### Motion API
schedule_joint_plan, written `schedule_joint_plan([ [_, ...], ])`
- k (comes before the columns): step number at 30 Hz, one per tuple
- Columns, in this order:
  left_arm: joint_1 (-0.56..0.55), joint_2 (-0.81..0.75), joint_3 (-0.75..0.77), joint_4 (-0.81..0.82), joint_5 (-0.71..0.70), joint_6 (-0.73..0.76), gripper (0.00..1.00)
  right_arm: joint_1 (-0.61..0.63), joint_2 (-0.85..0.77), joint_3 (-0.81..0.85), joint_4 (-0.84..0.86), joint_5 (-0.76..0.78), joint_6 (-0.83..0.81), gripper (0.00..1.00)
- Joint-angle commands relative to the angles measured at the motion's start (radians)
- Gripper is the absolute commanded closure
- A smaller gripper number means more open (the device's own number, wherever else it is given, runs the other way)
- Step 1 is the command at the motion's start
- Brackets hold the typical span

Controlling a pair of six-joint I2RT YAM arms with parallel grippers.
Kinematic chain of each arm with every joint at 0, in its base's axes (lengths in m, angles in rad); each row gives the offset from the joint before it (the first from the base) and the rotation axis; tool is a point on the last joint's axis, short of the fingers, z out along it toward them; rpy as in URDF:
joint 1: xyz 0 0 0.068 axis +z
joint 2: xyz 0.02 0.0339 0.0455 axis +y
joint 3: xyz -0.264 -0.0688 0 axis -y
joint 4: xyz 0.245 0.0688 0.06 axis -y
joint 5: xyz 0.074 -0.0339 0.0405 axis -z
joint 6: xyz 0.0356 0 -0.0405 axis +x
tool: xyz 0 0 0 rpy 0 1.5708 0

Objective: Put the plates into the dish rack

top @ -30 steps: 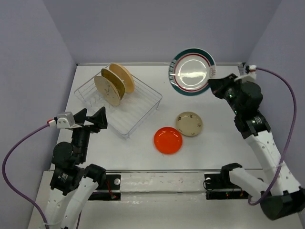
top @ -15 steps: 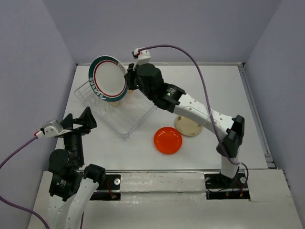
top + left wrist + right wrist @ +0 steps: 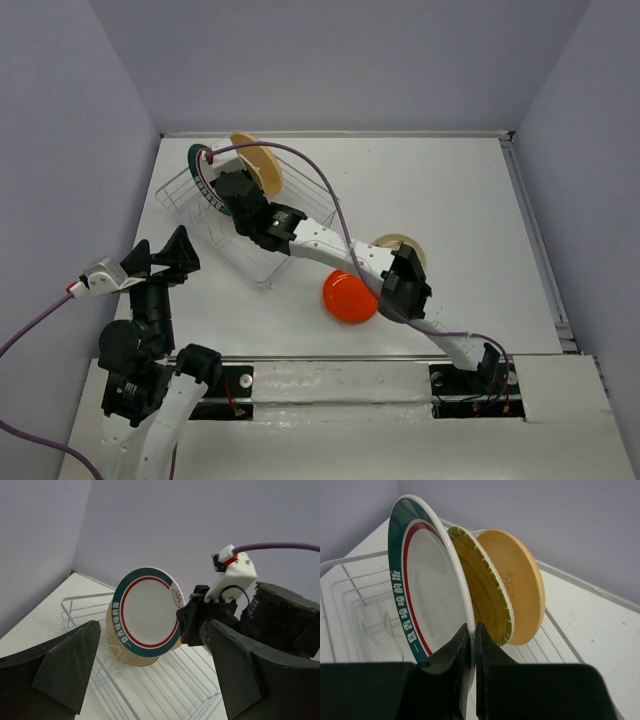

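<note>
My right gripper (image 3: pixel 472 632) is shut on the rim of the white plate with the green-red rim (image 3: pixel 420 595) and holds it upright over the white wire dish rack (image 3: pixel 262 240), at its far left end (image 3: pixel 201 170). Right behind it stand the yellow-olive plate (image 3: pixel 487 597) and the peach plate (image 3: pixel 517 582). In the left wrist view the held plate (image 3: pixel 147 615) covers a cream plate (image 3: pixel 131 658). The red-orange plate (image 3: pixel 347 299) and the small beige plate (image 3: pixel 400 243) lie flat on the table. My left gripper (image 3: pixel 165 258) is open and empty, near the rack's front left.
My right arm (image 3: pixel 320 240) stretches across the rack and the table's middle, partly over the beige plate. The rack's near half (image 3: pixel 175 690) holds no plates. Walls close in the table at the left, back and right.
My right arm carried the green-rimmed plate from the back right across to the rack and lowered it beside the standing plates. My left arm drew back a little.
</note>
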Motion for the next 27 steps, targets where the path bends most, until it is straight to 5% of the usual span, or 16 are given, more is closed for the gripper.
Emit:
schedule_joint_plan([
  [1, 0.000, -0.004, 0.013, 0.065, 0.020, -0.002, 0.01, 0.011, 0.014, 0.081, 0.264, 0.125, -0.216, 0.93],
  [13, -0.003, -0.002, 0.011, 0.073, 0.041, -0.002, 0.01, 0.045, 0.148, 0.103, 0.529, 0.151, -0.496, 0.93],
  [27, -0.004, 0.001, 0.010, 0.071, 0.047, 0.000, 0.01, 0.045, 0.115, -0.064, 0.379, 0.105, -0.248, 0.93],
])
